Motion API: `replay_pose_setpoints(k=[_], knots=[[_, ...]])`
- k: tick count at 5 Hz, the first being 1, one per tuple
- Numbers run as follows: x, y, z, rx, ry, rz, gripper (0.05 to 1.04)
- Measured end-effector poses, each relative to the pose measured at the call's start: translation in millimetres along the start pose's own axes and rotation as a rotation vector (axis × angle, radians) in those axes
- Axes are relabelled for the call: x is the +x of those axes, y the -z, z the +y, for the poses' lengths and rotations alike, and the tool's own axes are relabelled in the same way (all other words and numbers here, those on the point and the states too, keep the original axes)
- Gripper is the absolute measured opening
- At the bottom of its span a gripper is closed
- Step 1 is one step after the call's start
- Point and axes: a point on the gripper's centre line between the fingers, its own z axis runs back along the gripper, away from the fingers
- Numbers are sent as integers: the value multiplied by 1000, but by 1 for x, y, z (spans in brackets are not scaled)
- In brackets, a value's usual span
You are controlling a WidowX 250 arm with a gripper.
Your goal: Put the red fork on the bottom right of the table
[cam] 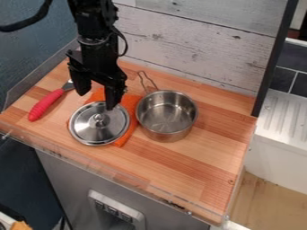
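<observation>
The tool [97, 93] has its two fingers spread apart. The red fork [45, 104] lies on the bench [207, 164], at about nine o'clock from it

No text can be read, though the grey front panel [119, 206] may bear tiny marks.

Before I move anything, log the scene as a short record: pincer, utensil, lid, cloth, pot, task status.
pincer: open and empty, above the far edge of the lid
utensil: red handle, lying at the table's left; tip partly hidden behind the pincer, so fork shape unconfirmed
lid: steel, knob up, resting on the cloth
cloth: orange, under the lid
pot: steel, uncovered, right of the lid
task status: utensil not yet at bottom right
</observation>
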Motion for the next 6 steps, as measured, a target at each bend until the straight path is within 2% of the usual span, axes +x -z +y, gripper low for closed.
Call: replay_pose_setpoints(k=[1, 2, 3, 4, 5, 6], knots=[[-3, 8, -2, -13, 1, 27, 999], [-4, 16, 13, -29, -34, 30, 999], [-6, 26, 43, -40, -89, 28, 999], [-9, 38, 69, -18, -120, 28, 999], [-21, 46, 95, -38, -142, 3, 999], [-22, 52, 110, -37, -139, 4, 999]])
